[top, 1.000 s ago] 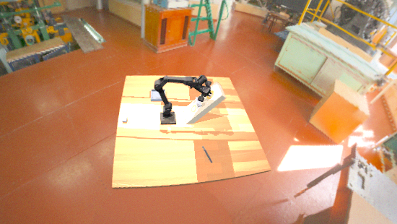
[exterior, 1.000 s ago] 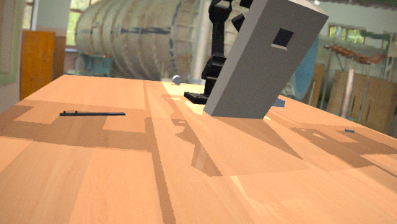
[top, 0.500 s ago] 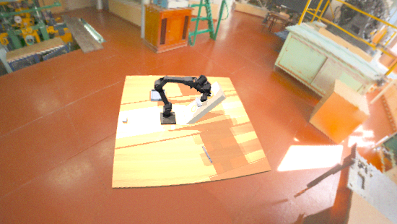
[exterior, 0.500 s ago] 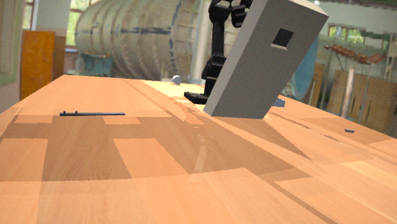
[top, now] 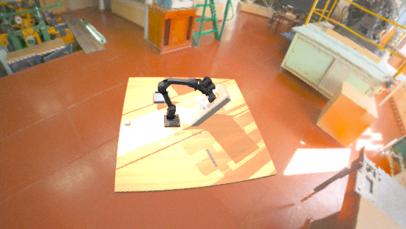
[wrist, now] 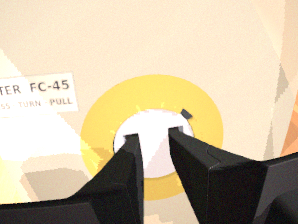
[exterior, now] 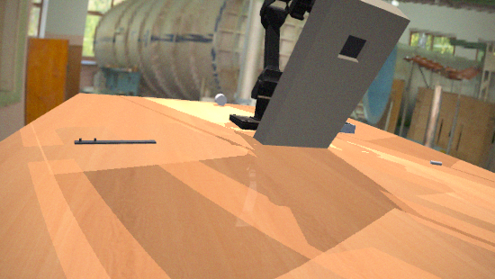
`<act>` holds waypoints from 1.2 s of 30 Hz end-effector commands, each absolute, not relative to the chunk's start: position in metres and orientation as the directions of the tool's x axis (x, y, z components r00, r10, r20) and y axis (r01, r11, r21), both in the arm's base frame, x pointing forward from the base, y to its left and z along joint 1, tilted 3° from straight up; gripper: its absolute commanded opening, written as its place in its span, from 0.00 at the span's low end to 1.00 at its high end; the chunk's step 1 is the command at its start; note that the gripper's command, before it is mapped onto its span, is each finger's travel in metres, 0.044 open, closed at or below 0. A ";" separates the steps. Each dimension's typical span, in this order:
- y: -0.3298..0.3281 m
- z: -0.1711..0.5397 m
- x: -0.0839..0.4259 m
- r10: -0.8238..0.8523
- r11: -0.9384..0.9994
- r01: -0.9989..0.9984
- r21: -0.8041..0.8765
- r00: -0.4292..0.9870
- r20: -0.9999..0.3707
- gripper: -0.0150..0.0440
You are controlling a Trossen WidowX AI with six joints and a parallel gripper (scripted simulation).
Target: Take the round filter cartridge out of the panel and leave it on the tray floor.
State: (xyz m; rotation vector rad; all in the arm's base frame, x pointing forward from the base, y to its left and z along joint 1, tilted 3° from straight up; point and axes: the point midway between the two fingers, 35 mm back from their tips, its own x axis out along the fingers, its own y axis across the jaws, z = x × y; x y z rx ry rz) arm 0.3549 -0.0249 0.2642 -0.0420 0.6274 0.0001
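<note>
While tool (top: 212, 99) (wrist: 152, 137) is gripping: filter cartridge (wrist: 156, 159), tips sitting in its face slots
Cartridge: lying straight ahead of the tips, inside the yellow ring (wrist: 100, 122) on the panel (top: 221, 97) (exterior: 315, 85) (wrist: 150, 40)
Label (wrist: 45, 94): reading "FC-45", "TURN", "PULL"
Next: probably turning, then pulling outward

Worktop (top: 148, 162) (exterior: 135, 198): wood-look surface, smooth, with faint grain. Slanted panel (top: 210, 107) (exterior: 315, 90) (wrist: 210, 40): matt, fine-speckled, plain faces. Filter cartridge (wrist: 156, 160): smooth, pale, plastic-looking face. Surrounding ring (wrist: 100, 120): flat yellow, smooth, paint-like. Label (wrist: 45, 93): paper-like, printed. Pincer (top: 212, 97) (wrist: 152, 137): black, plastic-looking, low sheen. Floor (top: 85, 148): smooth, red-brown, softly glossy. Cabinet (top: 177, 31): orange-brown, wood-look.
</note>
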 end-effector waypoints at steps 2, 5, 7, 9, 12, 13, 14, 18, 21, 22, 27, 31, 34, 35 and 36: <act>-0.025 0.261 0.360 -0.014 0.973 -0.124 -0.194 0.809 -0.587 0.25; -0.025 0.261 0.360 -0.014 0.944 -0.184 -0.275 0.809 -0.587 0.25; -0.025 0.261 0.360 -0.014 0.918 -0.222 -0.328 0.809 -0.587 0.25; -0.025 0.261 0.360 -0.014 0.888 -0.260 -0.378 0.809 -0.587 0.25; -0.025 0.261 0.360 -0.014 0.836 -0.313 -0.451 0.809 -0.587 0.25; -0.025 0.261 0.360 -0.014 0.816 -0.330 -0.474 0.809 -0.587 0.25; -0.025 0.261 0.360 -0.014 0.795 -0.347 -0.497 0.809 -0.587 0.25; -0.025 0.261 0.359 -0.014 0.703 -0.410 -0.581 0.809 -0.587 0.25; -0.025 0.261 0.359 -0.014 0.629 -0.450 -0.634 0.809 -0.587 0.25; -0.025 0.261 0.359 -0.014 0.604 -0.462 -0.650 0.809 -0.587 0.25; -0.025 0.264 0.356 -0.014 0.643 -0.443 -0.625 0.809 -0.588 0.25; -0.026 0.281 0.336 -0.014 0.664 -0.433 -0.610 0.808 -0.589 0.25; -0.025 0.294 0.318 -0.014 0.680 -0.425 -0.598 0.807 -0.590 0.25; -0.025 0.298 0.312 -0.014 0.685 -0.423 -0.593 0.807 -0.591 0.25; -0.025 0.301 0.305 -0.014 0.690 -0.420 -0.589 0.806 -0.591 0.25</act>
